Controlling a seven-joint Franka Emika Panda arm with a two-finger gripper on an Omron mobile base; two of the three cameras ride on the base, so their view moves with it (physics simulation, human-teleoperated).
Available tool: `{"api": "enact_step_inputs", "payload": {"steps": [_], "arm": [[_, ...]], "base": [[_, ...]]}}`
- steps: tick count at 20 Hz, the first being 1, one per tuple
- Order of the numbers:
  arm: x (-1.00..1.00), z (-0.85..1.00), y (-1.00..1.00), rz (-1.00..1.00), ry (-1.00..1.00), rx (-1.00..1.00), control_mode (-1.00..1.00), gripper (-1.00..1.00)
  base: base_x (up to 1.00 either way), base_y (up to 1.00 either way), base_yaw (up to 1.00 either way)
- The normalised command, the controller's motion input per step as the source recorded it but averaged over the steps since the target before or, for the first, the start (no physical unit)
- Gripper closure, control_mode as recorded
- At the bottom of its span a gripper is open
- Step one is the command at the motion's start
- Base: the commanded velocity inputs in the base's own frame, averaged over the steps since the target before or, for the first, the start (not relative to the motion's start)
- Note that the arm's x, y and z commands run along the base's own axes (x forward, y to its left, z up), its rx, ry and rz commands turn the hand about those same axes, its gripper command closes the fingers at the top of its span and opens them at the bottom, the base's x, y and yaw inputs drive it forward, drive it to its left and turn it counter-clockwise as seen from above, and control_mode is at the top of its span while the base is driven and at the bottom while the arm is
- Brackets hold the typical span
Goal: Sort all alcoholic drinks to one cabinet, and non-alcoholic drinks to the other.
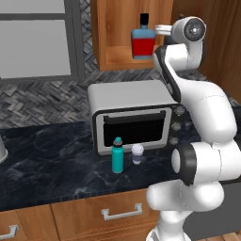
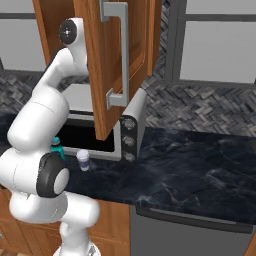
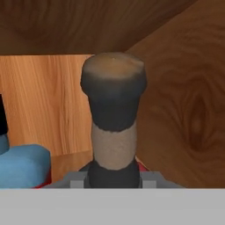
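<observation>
My gripper point(image 3: 113, 176) is inside the open brown wall cabinet point(image 1: 113, 37), shut on the neck of a near-black bottle point(image 3: 113, 101) with a dark cap and a tan band. Just left of it on the shelf stands the blue bottle with red label and black cap point(image 1: 142, 42), whose shoulder point(image 3: 22, 165) shows in the hand view. In the left base view the hand point(image 1: 161, 29) reaches in beside that blue bottle. Down on the dark counter, a slim teal bottle point(image 1: 117, 157) point(image 2: 56, 145) and a small pale lidded cup point(image 1: 137, 153) point(image 2: 83, 160) stand upright before the microwave. The other cabinet is out of view.
A silver microwave point(image 1: 132, 117) point(image 2: 127, 130) sits under the cabinet. The cabinet's open door with its long silver handle point(image 2: 122, 55) hangs over the microwave's right end. Dark marble counter point(image 2: 200, 165) stretches right; drawers with silver handles point(image 1: 121, 212) lie below.
</observation>
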Motion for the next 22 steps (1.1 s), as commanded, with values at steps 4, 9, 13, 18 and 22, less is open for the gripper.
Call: {"api": "enact_step_inputs", "payload": {"steps": [4,9,13,18,22], "arm": [[0.33,0.0,0.0,0.0,0.0,0.0,-1.0,-1.0],[0.3,0.0,0.0,0.0,0.0,0.0,-1.0,-1.0],[-0.04,0.0,0.0,0.01,-0.01,0.0,-1.0,-1.0],[-0.78,-0.1,0.1,0.0,-0.03,0.0,-1.0,-1.0],[-1.0,-0.18,0.09,0.0,0.0,0.0,-1.0,-1.0]], "base": [[0.0,0.0,0.0],[0.0,0.0,0.0],[0.0,0.0,0.0],[0.0,0.0,0.0],[0.0,0.0,0.0]]}}
